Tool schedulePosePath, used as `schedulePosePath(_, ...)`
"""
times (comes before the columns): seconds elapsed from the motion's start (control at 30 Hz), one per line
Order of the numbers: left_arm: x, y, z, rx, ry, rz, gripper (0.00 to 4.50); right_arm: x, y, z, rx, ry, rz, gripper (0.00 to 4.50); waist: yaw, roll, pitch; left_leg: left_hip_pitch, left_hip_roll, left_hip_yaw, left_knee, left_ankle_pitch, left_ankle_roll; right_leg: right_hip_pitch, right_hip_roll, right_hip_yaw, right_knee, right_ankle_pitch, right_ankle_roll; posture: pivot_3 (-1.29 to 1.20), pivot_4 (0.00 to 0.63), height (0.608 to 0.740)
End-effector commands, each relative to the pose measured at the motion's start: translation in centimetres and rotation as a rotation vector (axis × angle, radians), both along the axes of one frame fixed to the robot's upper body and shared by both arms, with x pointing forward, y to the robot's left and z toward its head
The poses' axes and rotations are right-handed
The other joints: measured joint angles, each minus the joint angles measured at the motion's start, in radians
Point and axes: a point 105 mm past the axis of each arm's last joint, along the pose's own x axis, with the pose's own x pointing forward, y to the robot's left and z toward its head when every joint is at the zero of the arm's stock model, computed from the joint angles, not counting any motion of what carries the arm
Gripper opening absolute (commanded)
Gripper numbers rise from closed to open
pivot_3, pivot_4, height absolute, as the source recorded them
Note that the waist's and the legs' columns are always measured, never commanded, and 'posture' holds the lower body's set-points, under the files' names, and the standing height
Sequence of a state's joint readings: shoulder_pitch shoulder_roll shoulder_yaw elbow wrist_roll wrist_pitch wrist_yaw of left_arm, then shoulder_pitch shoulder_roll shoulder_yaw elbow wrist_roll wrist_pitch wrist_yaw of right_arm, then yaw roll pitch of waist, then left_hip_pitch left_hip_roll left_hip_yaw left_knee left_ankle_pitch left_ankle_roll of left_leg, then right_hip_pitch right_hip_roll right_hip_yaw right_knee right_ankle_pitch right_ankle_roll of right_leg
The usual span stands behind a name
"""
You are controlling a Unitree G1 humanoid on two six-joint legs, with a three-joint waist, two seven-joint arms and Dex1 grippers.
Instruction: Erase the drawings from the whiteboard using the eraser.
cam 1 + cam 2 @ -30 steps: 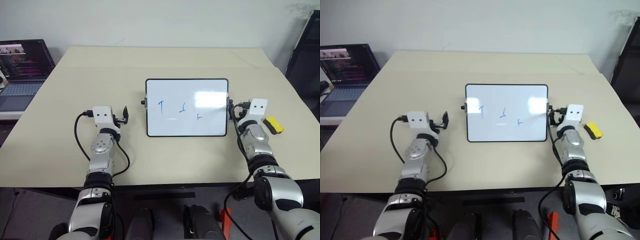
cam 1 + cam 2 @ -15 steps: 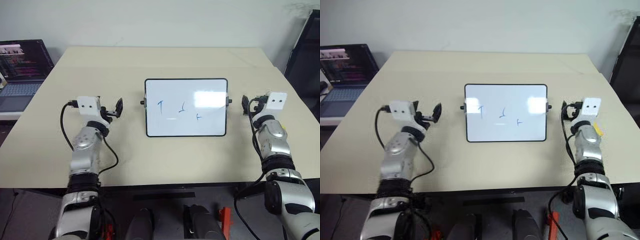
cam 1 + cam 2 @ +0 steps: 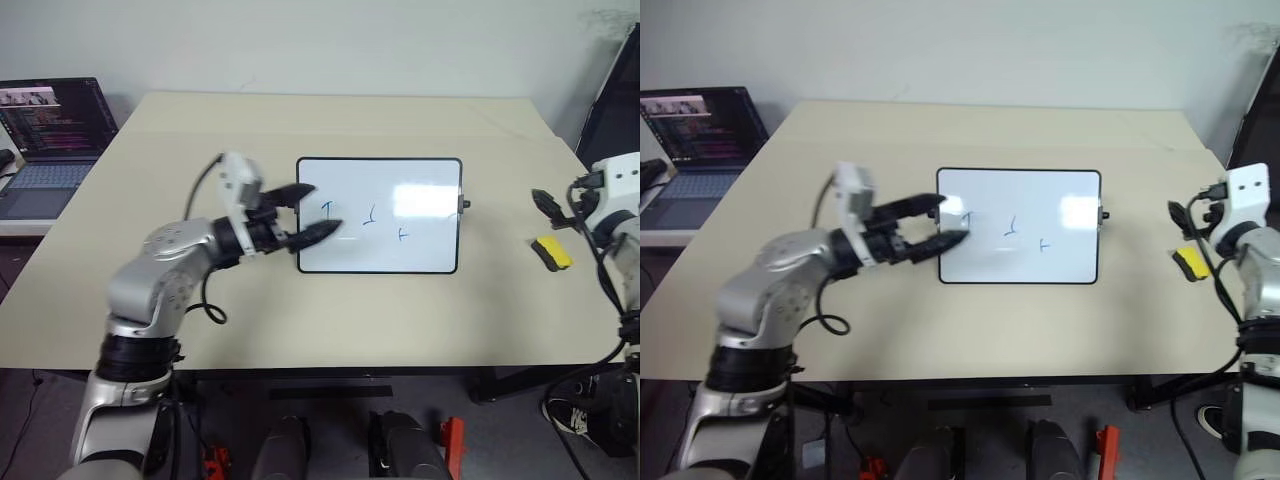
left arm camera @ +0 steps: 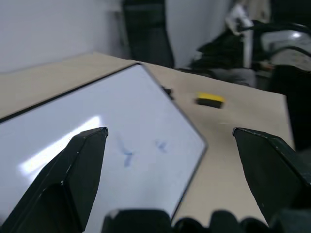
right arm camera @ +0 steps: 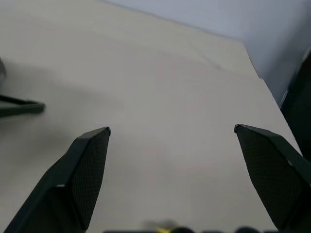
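The left end effector (image 3: 312, 212) reaches sideways over the left edge of the whiteboard (image 3: 380, 215), its two fingers spread wide and holding nothing, with the blue drawings (image 3: 366, 217) just beyond its fingertips on the board standing on the table (image 3: 200, 140). The right end effector (image 3: 548, 206) hovers well off the board's right side, fingers wide apart and empty. The yellow eraser (image 3: 551, 252) lies on the table just below it, untouched.
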State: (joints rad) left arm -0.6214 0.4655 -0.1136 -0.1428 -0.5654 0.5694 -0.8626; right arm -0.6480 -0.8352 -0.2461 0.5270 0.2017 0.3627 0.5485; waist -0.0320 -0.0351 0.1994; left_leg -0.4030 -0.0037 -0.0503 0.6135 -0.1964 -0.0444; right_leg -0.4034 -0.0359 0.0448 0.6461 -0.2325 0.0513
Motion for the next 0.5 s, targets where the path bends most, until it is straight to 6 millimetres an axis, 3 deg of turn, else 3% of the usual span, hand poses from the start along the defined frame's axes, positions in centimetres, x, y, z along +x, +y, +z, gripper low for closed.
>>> schedulePosePath(0.03, -0.1, -3.6, -1.0, 0.017, -0.032, -0.086, 4.50, -0.8, -1.8, -0.1, -0.016, 0.070, -0.056, 4.45, -0.002, 0.000, 0.000, 0.000, 0.000, 0.000, 0.000, 0.000, 0.000, 0.000, 0.000, 0.000, 0.000, 0.000, 0.000, 0.00, 0.150, 0.740)
schedulePosePath(0.13, 0.1, -6.7, -2.3, 0.034, -0.061, -0.124, 4.50, -1.2, -2.6, -2.0, -0.055, 0.180, -0.078, 4.45, -0.004, 0.000, 0.000, 0.001, 0.000, 0.001, 0.000, 0.000, 0.000, 0.000, 0.001, 0.001, 0.000, 0.000, 0.000, 0.00, 0.150, 0.740)
schedulePosePath(0.27, 1.0, -9.9, -4.4, 0.076, -0.063, -0.108, 4.50, -1.2, -2.7, -2.5, 0.046, 0.214, -0.054, 4.45, -0.004, 0.001, -0.001, 0.001, 0.000, 0.002, 0.000, 0.000, 0.000, 0.000, 0.001, 0.003, 0.000, 0.000, 0.000, 0.00, 0.150, 0.740)
schedulePosePath(0.5, -0.6, -11.9, -5.5, 0.084, -0.071, -0.178, 4.50, -1.3, -2.2, -4.5, 0.111, 0.291, 0.026, 4.45, -0.008, 0.002, -0.001, 0.001, 0.000, 0.002, 0.000, 0.000, 0.000, -0.001, 0.001, 0.003, 0.000, 0.000, 0.000, 0.00, 0.150, 0.740)
